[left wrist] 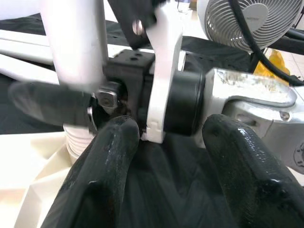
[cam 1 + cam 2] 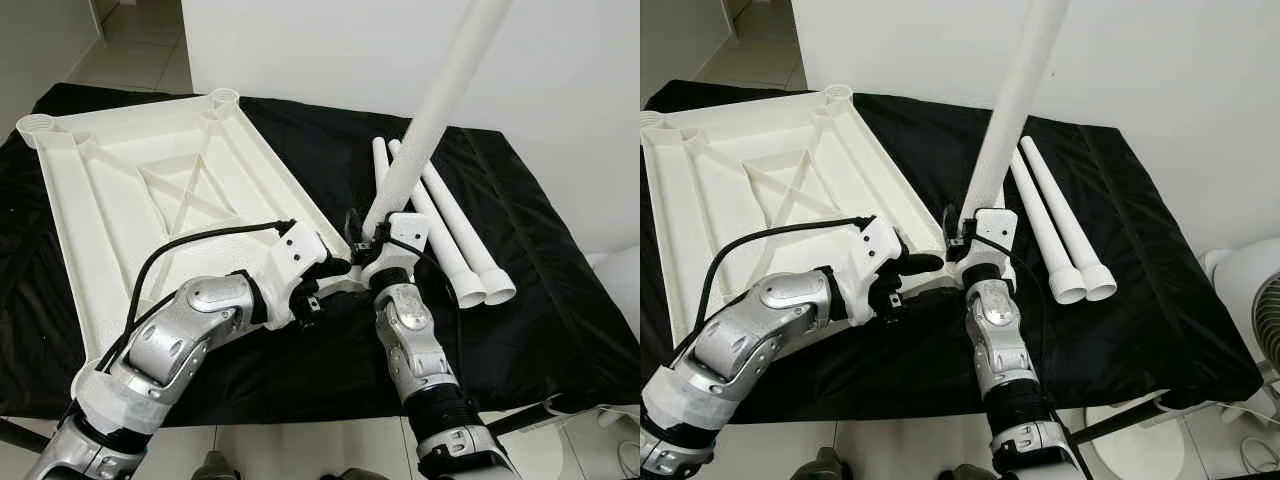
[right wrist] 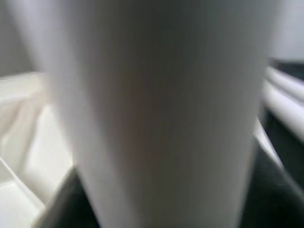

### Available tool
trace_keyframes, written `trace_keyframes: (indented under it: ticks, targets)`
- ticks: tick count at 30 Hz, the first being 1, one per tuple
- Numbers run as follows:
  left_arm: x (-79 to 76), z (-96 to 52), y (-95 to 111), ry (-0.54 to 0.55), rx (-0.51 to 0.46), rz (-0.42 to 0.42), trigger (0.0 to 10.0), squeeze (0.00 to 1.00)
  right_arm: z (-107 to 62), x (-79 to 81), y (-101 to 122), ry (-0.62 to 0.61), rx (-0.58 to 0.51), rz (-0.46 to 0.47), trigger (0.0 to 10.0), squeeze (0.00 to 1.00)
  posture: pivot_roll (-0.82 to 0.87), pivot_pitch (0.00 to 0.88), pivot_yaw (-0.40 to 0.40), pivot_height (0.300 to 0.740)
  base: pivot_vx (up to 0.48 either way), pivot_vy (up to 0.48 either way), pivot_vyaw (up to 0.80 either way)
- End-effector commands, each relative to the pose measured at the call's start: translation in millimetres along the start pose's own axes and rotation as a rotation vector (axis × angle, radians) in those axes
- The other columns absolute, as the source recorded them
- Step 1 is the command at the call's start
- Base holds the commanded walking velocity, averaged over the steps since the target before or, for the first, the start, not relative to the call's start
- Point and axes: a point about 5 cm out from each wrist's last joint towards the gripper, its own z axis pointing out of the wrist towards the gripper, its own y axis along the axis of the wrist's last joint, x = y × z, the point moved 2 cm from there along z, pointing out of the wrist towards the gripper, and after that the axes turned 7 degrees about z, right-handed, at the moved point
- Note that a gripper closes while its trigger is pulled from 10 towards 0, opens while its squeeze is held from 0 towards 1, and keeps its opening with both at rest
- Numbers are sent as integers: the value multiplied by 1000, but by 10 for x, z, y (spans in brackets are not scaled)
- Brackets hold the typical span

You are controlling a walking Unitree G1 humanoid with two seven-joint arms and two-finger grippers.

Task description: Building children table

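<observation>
Black cloth (image 2: 540,300) (wrinkled); fan (image 2: 1250,300) beside it.

matt plastic tabletop (image 2: 120,200), smooth leg (image 2: 440,100)

Black-draped table (image 2: 560,330), upturned white tabletop (image 2: 120,200), seemingly three loose white legs (image 2: 455,230) alongside.

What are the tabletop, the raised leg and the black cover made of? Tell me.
Tabletop: apparently moulded plastic, matt off-white, with ribbed bracing on its underside. Raised leg, held by the right gripper: smooth white plastic tube, probably. Black cover: cloth, wrinkled and slightly shiny.
</observation>
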Motion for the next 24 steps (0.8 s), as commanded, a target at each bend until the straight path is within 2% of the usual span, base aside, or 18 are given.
trace_keyframes:
  ticks: [1, 5, 6, 11, 12, 14, 15, 16, 18, 19, 21, 24]
  targets:
    - [-33, 15, -25, -20, 4, -4, 10000, 0, -11, 9, 0, -8, -6, 22, 10000, 1000, 124, 0, -119, 740, 0, 0, 0]
    - [-31, 19, -31, -20, 4, -2, 10000, 0, -5, -29, 85, 6, -42, 7, 10000, 1000, 123, 0, -117, 740, 0, 0, 0]
    - [-36, 24, -28, -22, 4, -1, 10000, 0, -6, -98, 122, 16, -49, 0, 10000, 1000, 121, 0, -116, 740, 0, 0, 0]
    - [-49, 32, -24, -28, 2, -1, 10000, 0, -17, -206, 170, 50, -46, -14, 10000, 1000, 120, 0, -114, 740, 0, 0, 0]
    - [-51, 36, -24, -30, 3, 1, 10000, 0, -28, -256, 188, 81, -38, -34, 10000, 157, 119, 0, -112, 740, 0, 0, 0]
    - [-51, 36, -24, -30, 3, 1, 10000, 0, -28, -256, 188, 81, -38, -34, 10000, 157, 119, 0, -112, 740, 0, 0, 0]
    - [-50, 39, -23, -31, 3, 1, 10000, 0, -45, -307, 203, 123, -25, -50, 10000, 0, 117, 0, -110, 740, 0, 0, 0]
    - [-50, 39, -23, -31, 3, 1, 10000, 0, -45, -307, 203, 123, -25, -50, 10000, 0, 117, 0, -110, 740, 0, 0, 0]
    - [-59, 50, -20, -33, 3, 1, 10000, 0, -82, -395, 220, 223, 13, -92, 10000, 0, 112, 0, -104, 740, 0, 0, 0]
    - [-59, 50, -20, -33, 3, 1, 10000, 0, -82, -395, 220, 223, 13, -92, 10000, 0, 112, 0, -104, 740, 0, 0, 0]
    - [-80, 72, -15, -40, 1, 0, 10000, 0, -122, -471, 220, 345, 71, -141, 10000, 0, 104, 0, -98, 740, 0, 0, 0]
    - [-91, 92, -12, -43, 0, 1, 10000, 0, -147, -529, 198, 427, 127, -180, 10000, 0, 103, 1, -98, 740, 0, 0, 0]
